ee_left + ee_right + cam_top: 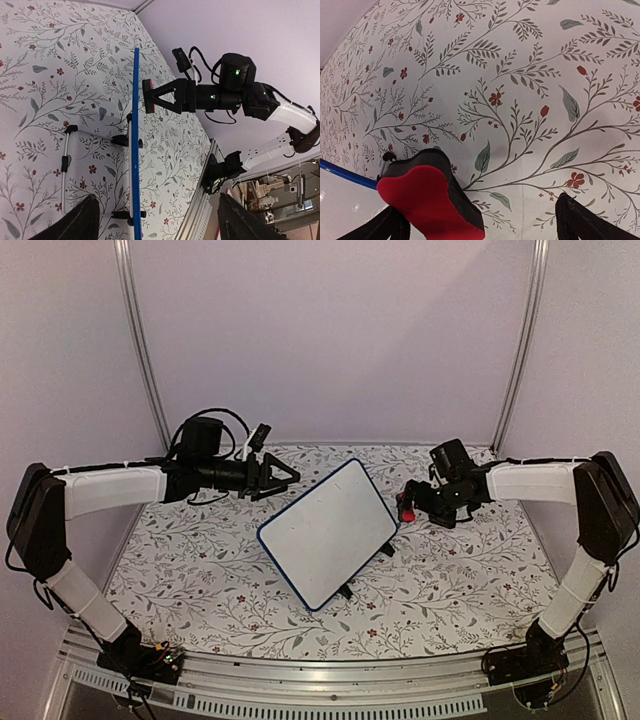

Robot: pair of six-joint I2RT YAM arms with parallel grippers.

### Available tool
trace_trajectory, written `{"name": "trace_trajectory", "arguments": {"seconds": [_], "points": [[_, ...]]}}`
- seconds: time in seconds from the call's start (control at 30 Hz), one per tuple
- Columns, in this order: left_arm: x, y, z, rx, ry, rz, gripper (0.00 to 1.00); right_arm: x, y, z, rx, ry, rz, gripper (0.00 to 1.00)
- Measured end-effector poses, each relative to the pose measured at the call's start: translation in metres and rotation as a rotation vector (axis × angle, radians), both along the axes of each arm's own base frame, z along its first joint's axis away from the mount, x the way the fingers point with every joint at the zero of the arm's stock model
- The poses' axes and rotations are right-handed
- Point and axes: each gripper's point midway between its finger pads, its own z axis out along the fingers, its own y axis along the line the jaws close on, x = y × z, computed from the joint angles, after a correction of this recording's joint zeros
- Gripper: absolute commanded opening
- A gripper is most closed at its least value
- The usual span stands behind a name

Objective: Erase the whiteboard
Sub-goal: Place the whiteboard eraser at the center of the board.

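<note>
The whiteboard (327, 533) stands near the middle of the desk (190, 570), turned on a slant and leaning back on a thin wire stand (65, 160). Seen from the left wrist, it shows only its blue edge. Open flowered desk lies all round it, widest toward the left and right sides. The left gripper (290, 477) hovers off the board's far-left side, not touching, jaws spread wide and holding nothing. The right gripper (408, 506) hangs just beside the board's right edge, jaws spread wide near a red block (425, 200), holding nothing. Upright metal posts (140, 350) hem in the back corners.
</note>
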Motion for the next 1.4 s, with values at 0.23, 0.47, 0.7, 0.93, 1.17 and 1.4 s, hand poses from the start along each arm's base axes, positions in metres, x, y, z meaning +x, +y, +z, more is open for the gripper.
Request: {"name": "trace_trajectory", "arguments": {"seconds": [0.23, 0.47, 0.7, 0.93, 1.17, 1.4], "points": [[0.0, 0.0, 0.0, 0.0, 0.0, -0.001, 0.8, 0.0, -0.018, 0.005, -0.069, -0.052, -0.038, 0.99], [0.0, -0.001, 0.002, -0.006, -0.008, -0.003, 0.8, 0.0, -0.045, 0.03, -0.113, -0.123, -0.107, 0.99], [0.001, -0.001, 0.003, -0.009, -0.009, -0.002, 0.83, 0.002, -0.052, 0.038, -0.194, -0.134, -0.092, 0.99], [0.003, 0.001, 0.003, 0.0, -0.015, 0.018, 0.96, -0.002, -0.027, 0.028, -0.282, -0.114, 0.041, 0.96], [0.008, 0.007, 0.012, 0.006, -0.05, 0.056, 1.0, -0.018, -0.001, 0.024, -0.309, -0.124, 0.208, 0.93], [0.01, 0.009, 0.013, 0.01, -0.056, 0.072, 1.0, -0.056, 0.043, 0.009, -0.343, -0.143, 0.429, 0.87]]}}
